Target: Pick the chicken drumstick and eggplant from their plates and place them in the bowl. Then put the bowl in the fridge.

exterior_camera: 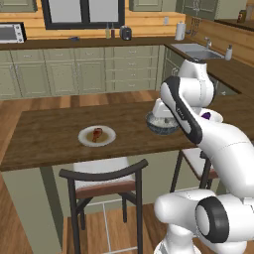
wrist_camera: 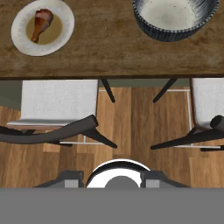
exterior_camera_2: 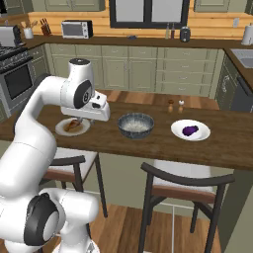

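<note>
Fingers of the gripper [wrist_camera: 112,181] show as two small dark tips at the bottom of the hand view; they sit wide apart with nothing between them, so they stand open. They hang above the wooden floor [wrist_camera: 131,127] on the near side of the table, over the gap between two chairs.

On the table, the chicken drumstick [wrist_camera: 41,24] lies on its white plate [wrist_camera: 61,35], fat end up and toward the right in the hand view, in a patch of brownish sauce. Seen from the right base camera, this plate [exterior_camera_2: 62,129] lies partly behind the robot's hand. The bowl [exterior_camera_2: 135,125] stands upright to the right of that plate, apart from it, with its pale speckled inside bare. Further right, the eggplant [exterior_camera_2: 189,130] rests in the middle of the second plate [exterior_camera_2: 202,134], well apart from the bowl. In the left base view the arm covers part of the bowl [exterior_camera: 158,128], and a bit of purple eggplant [exterior_camera: 205,116] peeps out beside the arm.

All three dishes stand on a long dark wooden table [exterior_camera_2: 227,148]. Two small shakers [exterior_camera_2: 176,105] stand near its far edge. A dark-framed chair [exterior_camera: 106,181] with a pale seat is pushed under the near side. Green-grey cabinets [exterior_camera: 74,74] and a microwave [exterior_camera_2: 77,29] line the far wall.
</note>
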